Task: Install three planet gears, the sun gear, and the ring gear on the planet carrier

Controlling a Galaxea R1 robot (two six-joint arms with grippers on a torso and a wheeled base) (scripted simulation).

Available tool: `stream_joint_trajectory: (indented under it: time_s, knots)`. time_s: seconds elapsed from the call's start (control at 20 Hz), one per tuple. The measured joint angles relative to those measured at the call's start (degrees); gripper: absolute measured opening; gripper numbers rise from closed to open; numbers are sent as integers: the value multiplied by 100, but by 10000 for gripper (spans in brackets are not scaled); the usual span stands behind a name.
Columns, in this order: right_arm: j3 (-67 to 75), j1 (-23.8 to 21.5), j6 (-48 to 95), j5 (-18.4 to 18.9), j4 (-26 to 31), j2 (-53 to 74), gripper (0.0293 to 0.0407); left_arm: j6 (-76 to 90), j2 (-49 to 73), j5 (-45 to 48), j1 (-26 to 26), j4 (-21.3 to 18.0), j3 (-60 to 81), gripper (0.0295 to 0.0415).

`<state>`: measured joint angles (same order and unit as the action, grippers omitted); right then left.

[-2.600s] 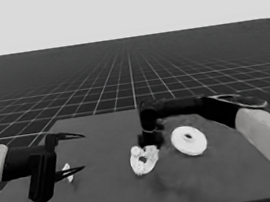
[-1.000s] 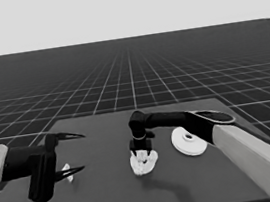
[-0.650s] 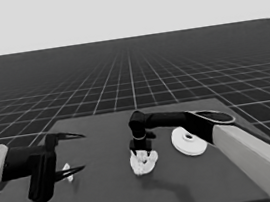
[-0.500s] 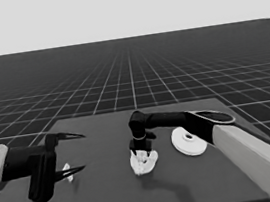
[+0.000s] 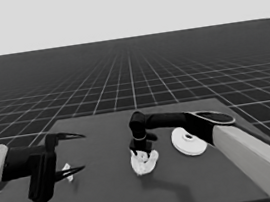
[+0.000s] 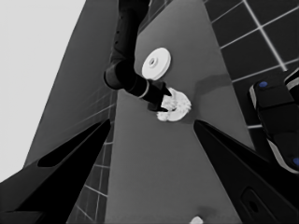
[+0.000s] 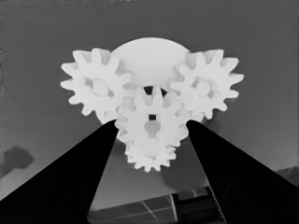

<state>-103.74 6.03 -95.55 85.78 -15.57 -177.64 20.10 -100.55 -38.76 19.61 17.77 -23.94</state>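
Since the earliest frame my right arm has moved slightly leftward over the smaller of the two discs; over the last second it has hardly shifted.

Left to right. My left gripper (image 5: 66, 153) waits over the table's left end, fingers spread wide and holding nothing. A thin white piece (image 5: 67, 172) lies under it, not gripped.

At centre, my right gripper (image 5: 141, 149) stands directly above the smaller round part (image 5: 144, 162), fingers pointing down. The wrist view shows the part lying flat with gears on or above it: one gear (image 7: 96, 87) on one side, another (image 7: 205, 86) on the other, a middle gear (image 7: 150, 117) between my fingers, and a fourth (image 7: 148, 156) partly beneath it. The middle gear is held above both neighbours, not yet meshed with them. My fingers flank it closely; I judge them closed on it, though contact is not plainly visible. Its bore axis is upright, in line with my approach.

To the right, the larger round part (image 5: 188, 141) lies flat, hub upward, just beside the stack, nearer my right arm than my left. Judgement: gears are placed or nearly so; the larger part remains to go on.
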Motion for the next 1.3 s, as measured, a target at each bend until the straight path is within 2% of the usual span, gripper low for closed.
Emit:
stream_joint_trajectory:
  time_s: [1.3]
  knots:
    - [0,-1,-1560,0,0,0,309,0,0,0,0,0,0,385]
